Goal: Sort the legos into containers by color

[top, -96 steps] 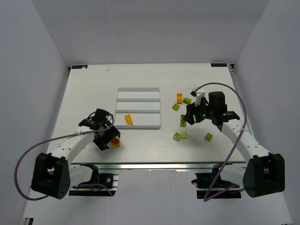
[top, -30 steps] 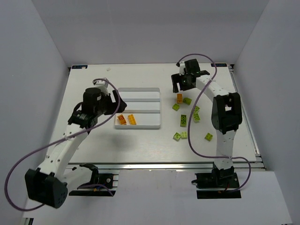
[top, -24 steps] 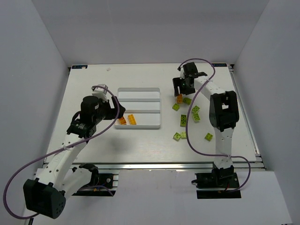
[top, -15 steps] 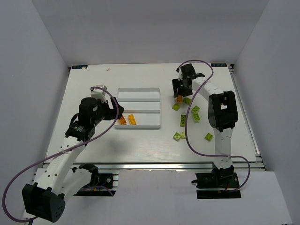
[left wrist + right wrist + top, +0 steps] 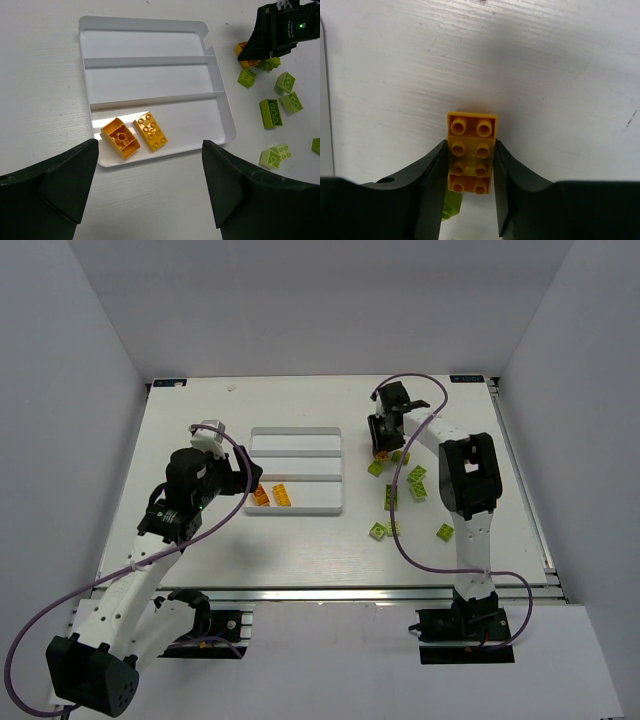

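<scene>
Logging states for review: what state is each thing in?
Left gripper: open.
Right gripper: fingers shut on orange brick on table.
Tray: two far compartments empty.
Tray's orange bricks: one studs-up, one upside down.
Green bricks: loose on table.

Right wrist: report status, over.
Right gripper closed on orange brick, on table. Left gripper open, by tray. Two orange bricks in near compartment. Lime brick beside the grip.

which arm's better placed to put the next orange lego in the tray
Right. The right tool flanks the orange brick on the table, fingers against both long sides. The left tool hangs open over the tray, well away from that brick.
</scene>
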{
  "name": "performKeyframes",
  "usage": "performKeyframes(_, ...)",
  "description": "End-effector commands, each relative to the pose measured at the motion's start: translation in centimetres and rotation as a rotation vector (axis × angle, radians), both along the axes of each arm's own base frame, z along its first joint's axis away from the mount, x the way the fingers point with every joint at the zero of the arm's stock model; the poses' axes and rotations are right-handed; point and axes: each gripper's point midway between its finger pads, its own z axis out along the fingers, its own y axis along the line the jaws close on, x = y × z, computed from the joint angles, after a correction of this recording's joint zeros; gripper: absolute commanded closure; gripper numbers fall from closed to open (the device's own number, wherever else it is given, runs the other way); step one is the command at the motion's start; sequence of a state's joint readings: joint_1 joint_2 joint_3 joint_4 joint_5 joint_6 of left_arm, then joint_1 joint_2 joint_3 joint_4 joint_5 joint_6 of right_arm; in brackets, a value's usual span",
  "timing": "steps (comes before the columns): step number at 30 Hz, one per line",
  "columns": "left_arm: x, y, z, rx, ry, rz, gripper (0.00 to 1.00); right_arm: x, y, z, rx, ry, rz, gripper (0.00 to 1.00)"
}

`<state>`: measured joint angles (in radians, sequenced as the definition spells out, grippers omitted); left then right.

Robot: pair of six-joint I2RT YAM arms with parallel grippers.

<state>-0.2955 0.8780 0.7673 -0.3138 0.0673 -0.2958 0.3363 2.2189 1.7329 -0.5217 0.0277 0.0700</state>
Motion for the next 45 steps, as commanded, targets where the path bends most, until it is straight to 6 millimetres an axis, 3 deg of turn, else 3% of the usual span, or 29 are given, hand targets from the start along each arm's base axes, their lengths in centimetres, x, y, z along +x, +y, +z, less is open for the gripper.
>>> performKeyframes(1, 0.0, 0.4, 0.2, 0.008, -0.016, 0.010, 0.07, 0.0, 0.1, 0.5, -0.014, -0.024, 0.065, 0.90)
performKeyframes(2, 0.1, 0.4, 0.2, 0.008, -0.015, 0.010, 0.07, -0.1, 0.7, 1.2, 0.001, -0.041, 0.130, 0.92)
performKeyframes(3, 0.1, 0.4, 0.2, 0.008, -0.017, 0.010, 0.07, 0.3, 1.5, 3.3, 0.009, -0.104, 0.177, 1.00)
performKeyframes(5, 0.0, 0.4, 0.2, 0.009, -0.016, 0.008, 0.07, 0.0, 2.3, 5.0, 0.022, -0.165, 0.295, 1.00)
performKeyframes(6, 0.0, 0.4, 0.1, 0.009, -0.014, 0.007, 0.07, 0.0, 3.3, 8.0, 0.045, -0.249, 0.356, 1.00)
performKeyframes(7, 0.0, 0.4, 0.2, 0.010, -0.019, 0.009, 0.07, -0.6, 4.3, 9.1, 0.040, -0.290, 0.460, 1.00)
performKeyframes(8, 0.0, 0.4, 0.3, 0.010, -0.021, 0.009, 0.07, -1.6, 5.2, 9.7, 0.061, -0.305, 0.530, 1.00)
performKeyframes(9, 0.0, 0.5, 0.3, 0.010, -0.024, 0.012, 0.07, -2.8, 6.5, 11.9, 0.122, -0.343, 0.611, 1.00)
performKeyframes(12, 0.0, 0.5, 0.4, 0.011, -0.029, 0.014, 0.07, -6.5, 9.4, 13.2, 0.193, -0.365, 0.810, 1.00)
performKeyframes(13, 0.0, 0.5, 0.2, 0.011, -0.025, 0.012, 0.07, -8.2, 11.2, 13.0, 0.204, -0.361, 0.879, 1.00)
performKeyframes(15, 0.0, 0.4, 0.3, 0.011, -0.028, 0.008, 0.07, -10.6, 12.5, 11.8, 0.217, -0.323, 0.986, 1.00)
performKeyframes(16, 0.0, 0.4, 0.3, 0.010, -0.028, 0.007, 0.07, -12.5, 14.3, 11.2, 0.221, -0.306, 1.054, 1.00)
performKeyframes(18, 0.0, 0.4, 0.3, 0.012, -0.027, 0.008, 0.07, -14.0, 15.8, 9.5, 0.203, -0.268, 1.112, 0.98)
performKeyframes(20, 0.0, 0.5, 0.4, 0.012, -0.036, 0.008, 0.07, -14.3, 17.0, 8.6, 0.175, -0.256, 1.126, 0.98)
performKeyframes(24, -0.2, 0.6, 0.8, 0.014, -0.055, 0.011, 0.07, -12.9, 19.2, 6.6, 0.128, -0.225, 1.083, 0.95)
performKeyframes(25, -0.2, 0.6, 0.8, 0.014, -0.058, 0.010, 0.07, -12.2, 19.9, 7.3, 0.125, -0.250, 1.080, 0.94)
performKeyframes(28, -0.2, 0.8, 1.0, 0.015, -0.065, 0.014, 0.07, -11.8, 20.5, 6.4, 0.098, -0.239, 1.067, 0.80)
performKeyframes(29, -0.2, 0.7, 1.0, 0.015, -0.067, 0.011, 0.07, -11.7, 20.7, 6.2, 0.090, -0.237, 1.067, 0.66)
performKeyframes(32, -0.3, 0.6, 0.9, 0.013, -0.065, 0.004, 0.06, -12.2, 20.6, 5.7, 0.085, -0.216, 1.073, 0.45)
performKeyframes(33, -0.3, 0.5, 1.0, 0.011, -0.066, -0.002, 0.07, -12.3, 20.5, 5.8, 0.087, -0.213, 1.075, 0.33)
performKeyframes(35, -0.3, 0.3, 1.0, 0.006, -0.066, -0.014, 0.06, -12.9, 20.4, 6.5, 0.105, -0.209, 1.082, 0.26)
performKeyframes(40, -0.5, -0.5, 1.0, -0.007, -0.062, -0.054, 0.06, -12.9, 18.4, 10.2, 0.121, -0.251, 0.969, 0.25)
performKeyframes(41, -0.5, -0.5, 1.0, -0.007, -0.062, -0.061, 0.07, -11.9, 17.5, 11.0, 0.094, -0.288, 0.909, 0.28)
performKeyframes(45, -0.7, -1.0, 1.2, -0.018, -0.067, -0.089, 0.14, -11.5, 12.3, 13.3, 0.111, -0.296, 0.681, 0.60)
